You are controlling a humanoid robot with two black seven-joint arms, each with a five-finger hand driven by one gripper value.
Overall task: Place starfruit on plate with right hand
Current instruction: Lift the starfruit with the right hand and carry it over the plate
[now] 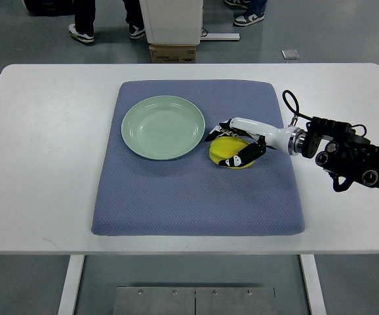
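- Starfruit [230, 151] yellow, lying on blue mat [196, 197], just right of plate [163, 126], not on it.
- Right hand [237, 142] wrapped around starfruit, fingers [245, 156] curled on both sides; looks grasped, no lift visible.
- Risk: ridged, waxy fruit could slip or roll out of a shallow grip.
- Risk: low carry could knock plate rim and shove plate across mat.
- Left hand out of view; white table [45, 164] under mat.
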